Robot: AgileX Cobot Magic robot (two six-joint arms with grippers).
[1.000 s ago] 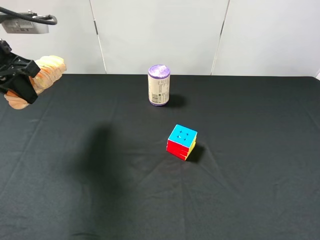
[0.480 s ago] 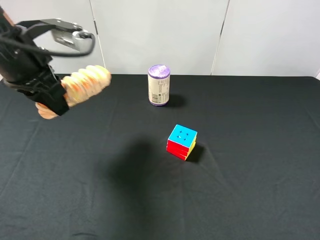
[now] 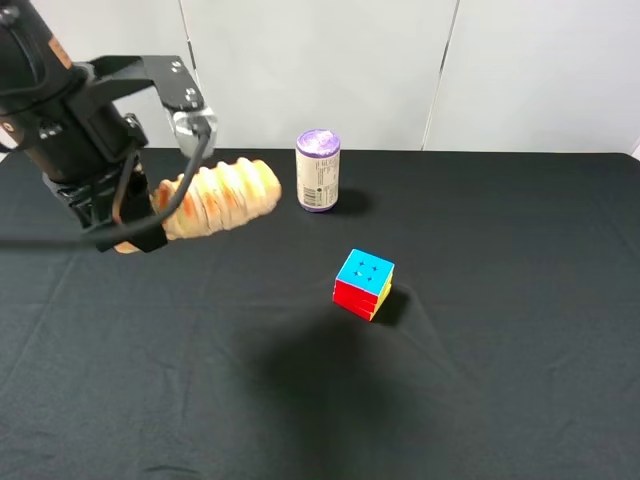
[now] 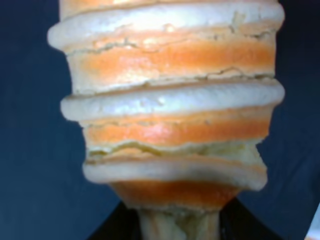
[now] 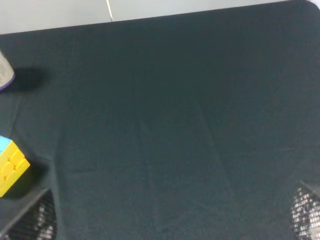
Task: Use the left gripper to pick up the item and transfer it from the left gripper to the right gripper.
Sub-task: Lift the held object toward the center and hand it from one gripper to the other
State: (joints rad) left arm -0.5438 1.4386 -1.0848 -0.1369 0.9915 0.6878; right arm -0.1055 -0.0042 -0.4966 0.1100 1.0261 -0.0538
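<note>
Left gripper [image 3: 135, 228], black and bulky, is pinched onto one end of the item [image 3: 215, 197], a tan, ridged loaf of slice-like segments. It holds the item clear of the worktop [image 3: 500, 380], above the far left part. The item's free end points toward the purple-topped can [image 3: 318, 170], without touching it. The clamped end is mostly hidden behind the gripper's body, so the contact itself is hard to make out from the high view.

From the left wrist, the item [image 4: 170, 115] fills nearly the whole frame as blurred cream and orange ridges, and its far end is cut off. The fingers [image 4: 117, 231] show only as dark wedges flanking its narrow end.

Right gripper [image 5: 167, 220] appears only in its own wrist view. Two mesh-textured fingertips, both cropped by the frame, stand spread wide with bare black cloth between them and nothing held.

The can stands upright near the middle of the worktop's far edge. The puzzle cube [image 3: 363, 284], with its cyan face up, rests near the worktop's centre. In the right wrist view the cube [image 5: 10, 170] is half cropped and the can [image 5: 4, 75] is only a sliver.
</note>
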